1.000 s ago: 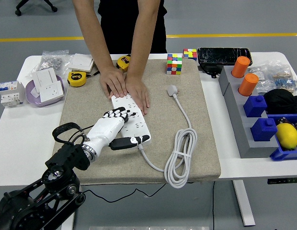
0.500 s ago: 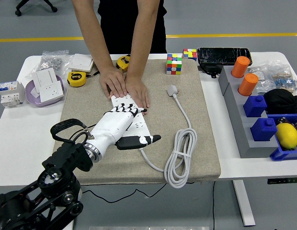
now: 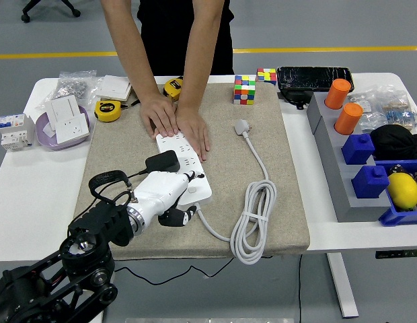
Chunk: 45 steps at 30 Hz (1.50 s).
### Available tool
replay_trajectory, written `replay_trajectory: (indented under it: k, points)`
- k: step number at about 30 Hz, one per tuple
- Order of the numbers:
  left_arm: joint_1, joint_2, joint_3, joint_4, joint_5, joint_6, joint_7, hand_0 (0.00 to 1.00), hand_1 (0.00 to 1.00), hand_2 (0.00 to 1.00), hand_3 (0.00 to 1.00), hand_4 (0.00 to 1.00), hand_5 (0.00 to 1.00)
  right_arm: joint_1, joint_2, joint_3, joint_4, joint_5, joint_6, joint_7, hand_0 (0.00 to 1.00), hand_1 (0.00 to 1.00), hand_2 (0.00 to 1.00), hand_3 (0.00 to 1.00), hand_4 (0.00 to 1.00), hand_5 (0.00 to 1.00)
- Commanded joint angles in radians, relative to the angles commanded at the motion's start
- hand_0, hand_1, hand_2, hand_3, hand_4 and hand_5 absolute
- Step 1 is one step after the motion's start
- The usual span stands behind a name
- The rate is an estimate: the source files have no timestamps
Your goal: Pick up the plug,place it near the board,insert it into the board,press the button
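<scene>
Since the earlier frames the left hand (image 3: pixel 169 199) has drawn back toward the near end of the power strip (image 3: pixel 183 168) and curled its fingers; a second ago they lay stretched flat over the sockets, thumb pointing right. Now they look closed with nothing clearly in them, resting against the strip's near end where the switch would sit. A black plug (image 3: pixel 162 161) shows seated on the strip just above the hand. The right hand is out of view.

On the white table (image 3: pixel 27 195), a tan mat (image 3: pixel 276 208) carries the strip. A person at the far side presses both hands (image 3: pixel 175 122) flat on the strip's far end, steadying it. The strip's own white cable (image 3: pixel 252 222) coils at the mat's right, ending in a white plug (image 3: pixel 243 126) lying loose near the far edge.

With the black plug apparently in, the button press seems to be the step in hand. Done well, it likely wants one fingertip driven straight down on the switch, not a sideways push that would slide the strip from under the person's palms.

At left, a purple bowl (image 3: pixel 44 136) holds white wall sockets (image 3: pixel 67 121). At right, a grey rack (image 3: pixel 333 168) carries orange cylinders (image 3: pixel 343 108) and blue blocks (image 3: pixel 363 165); a blue bin (image 3: pixel 397 215) beside it holds a lemon (image 3: pixel 403 190).
</scene>
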Motion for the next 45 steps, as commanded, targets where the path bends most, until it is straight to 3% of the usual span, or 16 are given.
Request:
replay_trajectory:
  k: [5, 13, 30, 45]
  points:
    - [-0.007, -0.006, 0.006, 0.061, 0.009, 0.003, -0.015, 0.156, 0.061, 0.154, 0.934, 0.535, 0.002, 0.0, 0.0, -0.002, 0.0, -0.002, 0.0, 0.0, 0.83, 0.722, 0.719, 0.762, 0.998, 0.989]
    - [-0.006, -0.007, 0.008, 0.107, 0.016, 0.001, -0.024, 0.157, 0.061, 0.154, 0.927, 0.545, 0.002, -0.001, 0.0, 0.0, 0.0, -0.005, 0.001, -0.001, 0.829, 0.722, 0.719, 0.762, 0.998, 0.99]
    - [0.008, 0.006, 0.005, 0.082, 0.016, -0.004, -0.027, 0.16, 0.06, 0.154, 0.909, 0.548, 0.002, -0.004, 0.0, -0.002, 0.0, -0.005, 0.001, -0.001, 0.828, 0.722, 0.719, 0.762, 0.998, 0.991]
    - [0.001, 0.01, 0.013, 0.108, 0.022, -0.032, -0.025, 0.16, 0.06, 0.154, 0.889, 0.548, 0.002, -0.001, 0.0, 0.002, 0.0, -0.003, 0.0, 0.0, 0.828, 0.722, 0.719, 0.762, 0.998, 0.994]
